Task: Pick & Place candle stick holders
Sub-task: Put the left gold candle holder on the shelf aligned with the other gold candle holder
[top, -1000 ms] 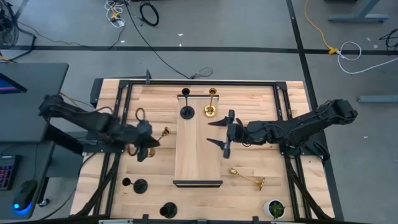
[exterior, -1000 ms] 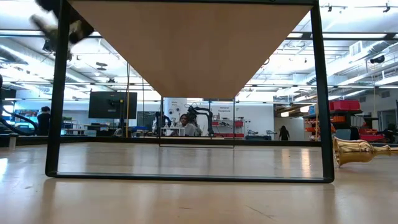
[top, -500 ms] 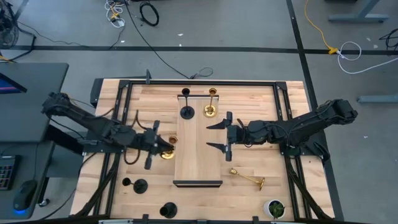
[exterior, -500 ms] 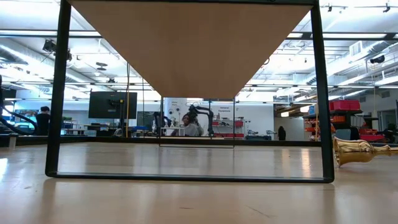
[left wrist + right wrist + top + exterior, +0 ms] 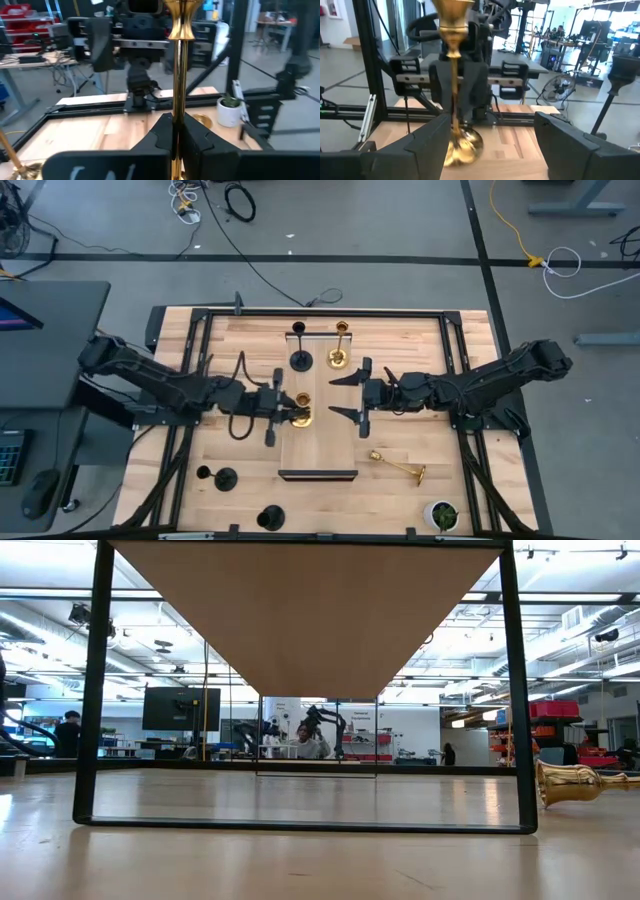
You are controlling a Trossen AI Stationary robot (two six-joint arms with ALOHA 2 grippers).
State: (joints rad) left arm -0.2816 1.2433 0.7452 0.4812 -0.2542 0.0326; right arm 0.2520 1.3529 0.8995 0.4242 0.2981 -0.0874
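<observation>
My left gripper (image 5: 288,412) is shut on a gold candlestick (image 5: 302,411) that stands upright at the left edge of the raised wooden shelf (image 5: 320,442). The right wrist view shows this candlestick (image 5: 453,95) with its base (image 5: 464,144) low over the shelf top. My right gripper (image 5: 345,396) is open and empty over the shelf, just right of it. A black candlestick (image 5: 300,352) and a gold one (image 5: 340,351) stand on their bases at the shelf's far end. Another gold one (image 5: 400,468) lies on its side on the table. My left gripper pinches the gold candlestick's thin stem (image 5: 176,107) between its two fingers (image 5: 161,136), coming level from the table's left and lying across the stem. The candlestick is upright, cup up. I cannot tell whether its base rests on the shelf.
Two black candlesticks (image 5: 222,476) (image 5: 270,518) stand near the table's front left. A small plant in a white pot (image 5: 441,515) stands at the front right. The shelf's black frame (image 5: 98,690) and the lying gold candlestick (image 5: 585,782) show in the low view.
My left gripper has gone toward the table's right edge with the gold candlestick, from the table left of the shelf to the shelf's left edge; the candlestick was tilted and is now upright in the hold.
</observation>
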